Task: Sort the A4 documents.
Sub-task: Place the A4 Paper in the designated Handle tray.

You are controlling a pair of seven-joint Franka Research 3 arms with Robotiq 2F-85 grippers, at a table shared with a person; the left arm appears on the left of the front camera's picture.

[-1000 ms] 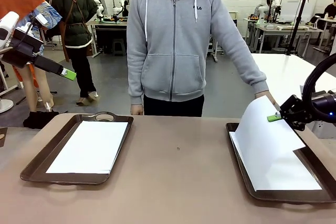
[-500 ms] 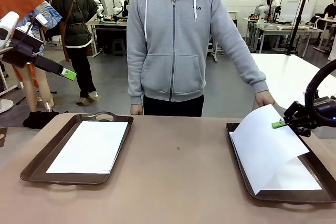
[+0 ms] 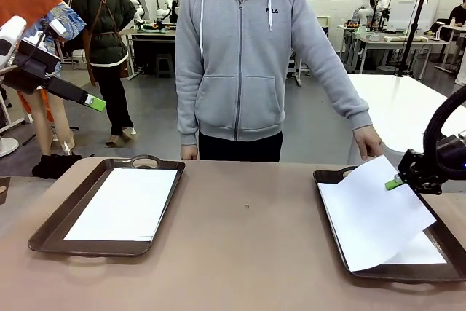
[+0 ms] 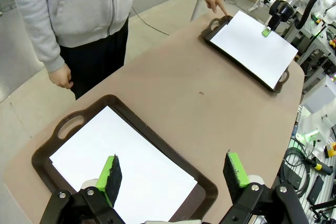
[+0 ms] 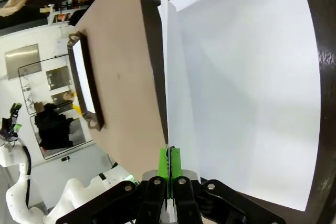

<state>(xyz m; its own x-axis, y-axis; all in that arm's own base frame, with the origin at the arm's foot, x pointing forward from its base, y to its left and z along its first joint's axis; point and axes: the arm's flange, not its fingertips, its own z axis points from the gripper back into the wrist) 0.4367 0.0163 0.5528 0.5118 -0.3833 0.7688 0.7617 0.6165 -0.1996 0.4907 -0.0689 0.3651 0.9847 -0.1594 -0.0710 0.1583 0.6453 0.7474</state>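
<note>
The right gripper (image 3: 397, 182) has its green pads pressed together on the far right edge of a white A4 sheet (image 3: 375, 213), which it holds lifted and tilted above the right tray (image 3: 329, 180); seen from the right wrist, the right gripper's pads (image 5: 169, 167) pinch the sheet edge-on, so the paper rises as a thin line straight up from the jaws. Beneath the lifted sheet, more white paper (image 3: 422, 251) lies flat in the right tray, its near right corner showing past the held sheet. The person's hand (image 3: 368, 142) rests just beyond the far rim of that tray, close to the lifted sheet's far corner. Well to the left of the right tray, across a bare stretch of the brown table (image 3: 247, 245), sits the left tray (image 3: 51, 227) with another white sheet (image 3: 127, 203) lying flat inside it. The left gripper (image 4: 173, 174) hangs high above the left tray with its jaws wide apart and nothing between them, its green fingertips (image 4: 110, 174) framing the sheet below; in the front view this arm stands raised off the table's far left side.
</note>
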